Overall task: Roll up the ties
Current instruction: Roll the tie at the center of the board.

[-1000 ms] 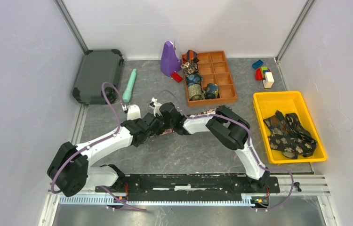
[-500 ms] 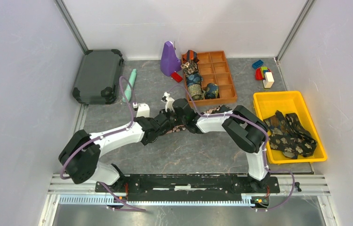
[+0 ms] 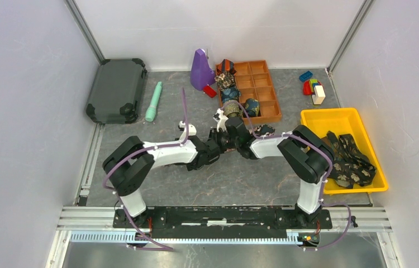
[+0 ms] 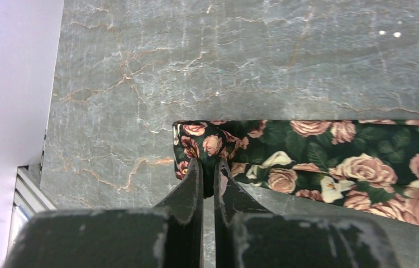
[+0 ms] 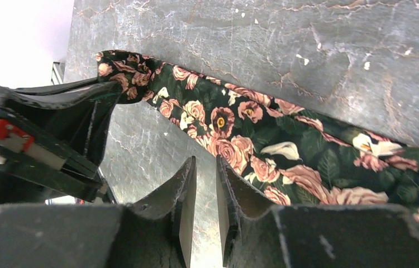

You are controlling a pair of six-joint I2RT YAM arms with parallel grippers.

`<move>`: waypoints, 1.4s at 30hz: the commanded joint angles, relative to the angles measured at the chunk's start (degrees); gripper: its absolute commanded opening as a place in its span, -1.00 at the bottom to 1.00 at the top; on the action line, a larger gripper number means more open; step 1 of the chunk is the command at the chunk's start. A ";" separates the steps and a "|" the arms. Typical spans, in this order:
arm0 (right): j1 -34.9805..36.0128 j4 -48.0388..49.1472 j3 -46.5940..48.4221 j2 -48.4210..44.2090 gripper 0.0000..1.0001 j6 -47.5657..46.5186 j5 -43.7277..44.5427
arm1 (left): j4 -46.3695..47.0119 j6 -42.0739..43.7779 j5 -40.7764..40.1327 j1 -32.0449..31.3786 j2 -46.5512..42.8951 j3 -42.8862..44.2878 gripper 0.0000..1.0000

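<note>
A dark tie (image 4: 319, 162) with pink roses lies as a flat strip on the grey table; it also shows in the right wrist view (image 5: 285, 139). My left gripper (image 4: 207, 162) is shut on the tie's narrow end. My right gripper (image 5: 206, 159) is nearly shut with nothing between its fingers, just beside the tie's near edge. In the top view both grippers, left (image 3: 218, 146) and right (image 3: 227, 134), meet in front of the brown tray (image 3: 263, 118), which holds several rolled ties (image 3: 231, 109). Several loose ties (image 3: 347, 156) lie in the yellow bin (image 3: 341, 114).
A dark case (image 3: 115, 89) sits at the back left, with a mint green cylinder (image 3: 153, 101) beside it. A purple object (image 3: 201, 70) and a red block (image 3: 210, 91) stand left of the tray. Toy blocks (image 3: 312, 86) sit at the back right.
Both arms have moved right and away from their bases toward the brown tray, and the held end of the floral tie has gone along with them.
</note>
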 commanded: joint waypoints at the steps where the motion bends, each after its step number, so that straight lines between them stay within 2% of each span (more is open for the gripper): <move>1: -0.86 2.15 -1.94 -4.27 -0.50 -1.86 0.81 | -1.89 -3.96 -3.11 -1.62 4.00 4.27 -0.96; 4: -1.62 1.87 -3.07 -5.20 -0.49 -2.17 0.92 | -0.20 -0.75 -1.99 -1.99 5.85 5.32 -0.95; 10: -2.51 1.78 -4.34 -6.40 -0.50 -2.53 0.86 | 9.33 8.73 4.14 -2.00 6.63 3.58 -0.96; 22: -2.56 0.33 -4.30 -7.30 -0.50 -3.26 0.83 | 13.82 13.55 8.67 -1.71 6.65 2.37 -0.41; 32: -2.56 -3.00 -1.12 -7.10 -0.50 -4.74 1.26 | 12.22 14.47 10.08 -1.65 3.70 3.30 -0.05; 42: -1.71 -5.50 2.47 -6.08 -0.48 -5.64 1.12 | 11.54 15.74 13.34 -1.65 -0.56 4.08 0.21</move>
